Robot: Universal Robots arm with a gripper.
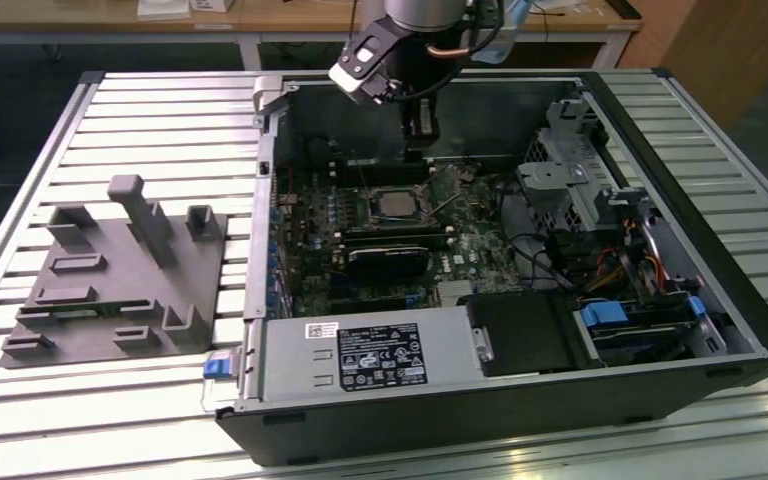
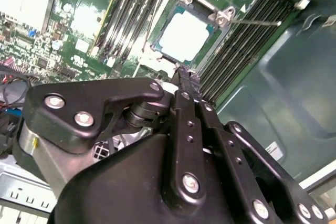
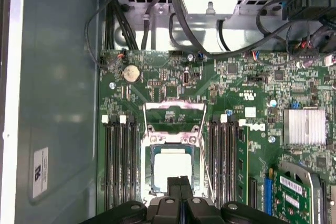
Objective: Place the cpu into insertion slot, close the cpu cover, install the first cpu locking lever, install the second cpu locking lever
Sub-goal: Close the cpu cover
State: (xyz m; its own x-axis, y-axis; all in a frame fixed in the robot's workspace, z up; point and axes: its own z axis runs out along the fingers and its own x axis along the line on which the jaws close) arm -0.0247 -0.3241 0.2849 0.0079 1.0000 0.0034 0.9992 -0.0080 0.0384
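computer case point(image 1: 704, 300): lies open on the desk point(image 1: 157, 120) | insertion slot point(image 3: 148, 170): cpu point(image 3: 170, 165) sits inside | cpu cover point(image 3: 173, 104): raised open | gripper point(image 3: 178, 181): jaws pressed together, empty, beside slot edge

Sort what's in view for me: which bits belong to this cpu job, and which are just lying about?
Job: cpu, seated in the insertion slot; cpu cover, swung open; a locking lever; the hand, near the slot.
Lying about: grey fixture tray; power supply; finned heatsink; coin battery.
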